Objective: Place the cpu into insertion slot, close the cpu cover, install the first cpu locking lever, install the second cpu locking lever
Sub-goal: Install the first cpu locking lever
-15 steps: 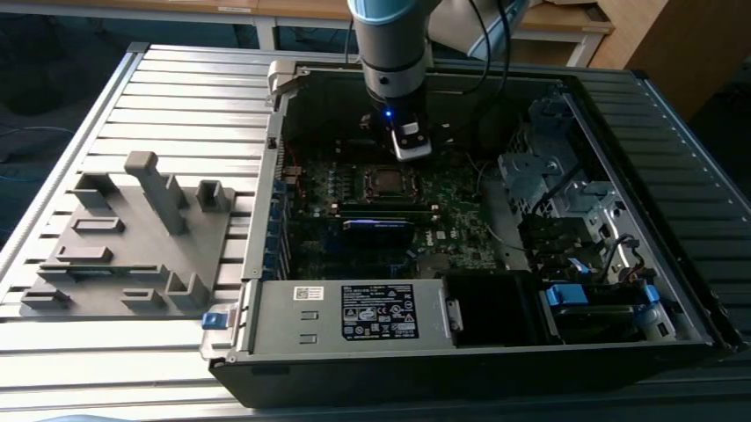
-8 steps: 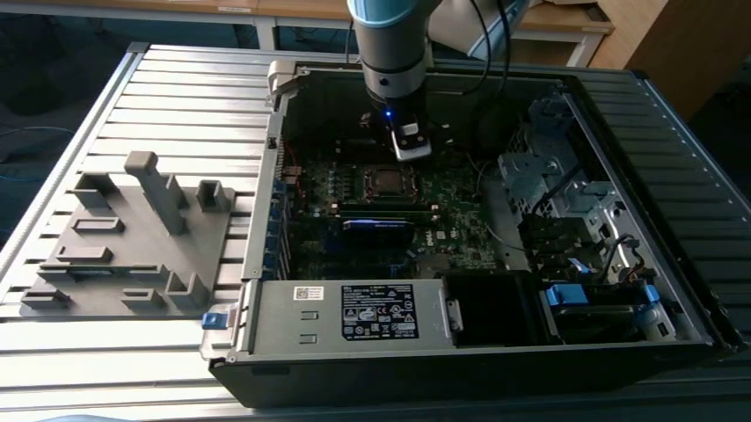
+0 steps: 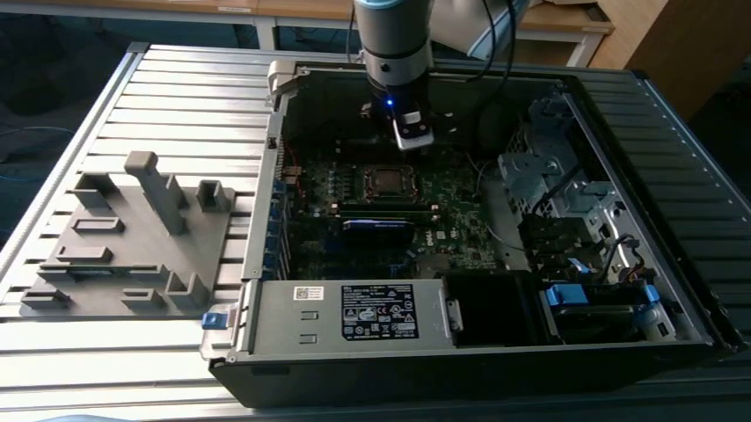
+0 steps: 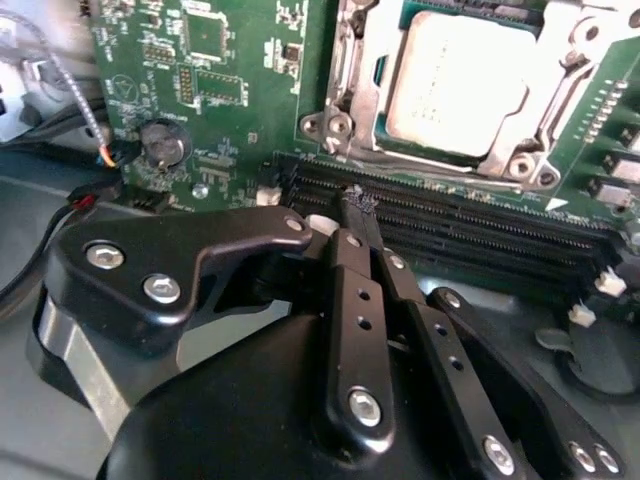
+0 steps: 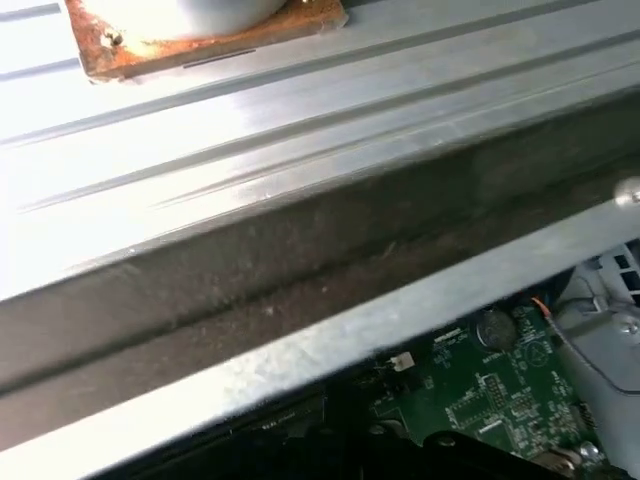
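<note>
An open computer case (image 3: 493,352) lies on its side on the slatted metal bench (image 3: 176,88), and inside it sits the green circuit board (image 3: 446,211) with drive bays (image 3: 551,176) toward the exterior view's right and a grey label plate (image 3: 352,312) along the near edge. In the exterior view the insertion slot (image 3: 384,180) lies near the middle of the board, at about 6 o'clock from the gripper (image 3: 413,139), which hangs just above the board on the end of the arm (image 3: 393,44). On the bench outside the case, at 9 o'clock from it, rests a grey fixture block (image 3: 129,242) with upright posts. In the second wrist view the cpu (image 4: 455,80) is seated in the insertion slot (image 4: 365,130): a flat square chip with a dull, pale silvery top and rounded corners. The silvery metal frame of the cpu cover (image 4: 560,75) lies around the chip, its window showing the chip's top, with screws at the corners of the socket frame. Just beside the socket run long black memory slots (image 4: 450,215). The gripper (image 4: 358,200) has its black fingers (image 4: 350,300) drawn together with nothing between them, their tips poised over the memory slots, apart from the cpu. The first wrist view shows the case's metal rim (image 5: 330,340) and a corner of the circuit board (image 5: 480,390).
</note>
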`<state>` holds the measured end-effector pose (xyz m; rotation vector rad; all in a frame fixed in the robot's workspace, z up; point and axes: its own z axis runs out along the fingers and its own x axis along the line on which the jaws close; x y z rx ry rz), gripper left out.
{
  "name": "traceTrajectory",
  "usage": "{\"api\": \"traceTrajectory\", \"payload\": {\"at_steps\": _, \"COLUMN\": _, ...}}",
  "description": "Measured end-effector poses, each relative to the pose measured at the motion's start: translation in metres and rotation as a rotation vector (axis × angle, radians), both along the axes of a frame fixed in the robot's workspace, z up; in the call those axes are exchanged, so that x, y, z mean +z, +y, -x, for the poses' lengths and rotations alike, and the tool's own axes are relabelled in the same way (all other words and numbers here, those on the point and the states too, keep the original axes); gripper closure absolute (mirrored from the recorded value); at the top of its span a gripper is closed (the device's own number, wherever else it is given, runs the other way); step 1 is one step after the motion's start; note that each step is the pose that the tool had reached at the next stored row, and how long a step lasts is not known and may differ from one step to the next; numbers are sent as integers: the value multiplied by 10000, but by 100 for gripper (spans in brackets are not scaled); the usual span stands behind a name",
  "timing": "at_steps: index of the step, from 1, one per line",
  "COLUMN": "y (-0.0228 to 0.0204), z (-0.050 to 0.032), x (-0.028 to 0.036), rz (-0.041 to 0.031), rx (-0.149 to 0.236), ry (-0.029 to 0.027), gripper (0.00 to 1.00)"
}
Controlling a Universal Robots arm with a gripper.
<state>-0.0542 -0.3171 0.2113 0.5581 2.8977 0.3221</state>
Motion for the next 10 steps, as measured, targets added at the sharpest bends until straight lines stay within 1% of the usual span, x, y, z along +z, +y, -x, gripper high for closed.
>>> {"api": "traceTrajectory", "payload": {"at_steps": 2, "y": 0, "z": 0, "x": 17, "rz": 0, "rx": 0, "ry": -1, "gripper": 89}}
{"api": "traceTrajectory", "payload": {"at_steps": 7, "y": -2, "z": 0, "x": 18, "rz": 0, "rx": 1, "ry": 0, "gripper": 89}}
{"api": "traceTrajectory", "payload": {"at_steps": 9, "y": -20, "z": 2, "x": 18, "rz": 0, "rx": 1, "ry": -1, "gripper": 89}}
{"api": "traceTrajectory", "payload": {"at_steps": 10, "y": -39, "z": 5, "x": 18, "rz": -1, "rx": 0, "ry": -3, "gripper": 89}}
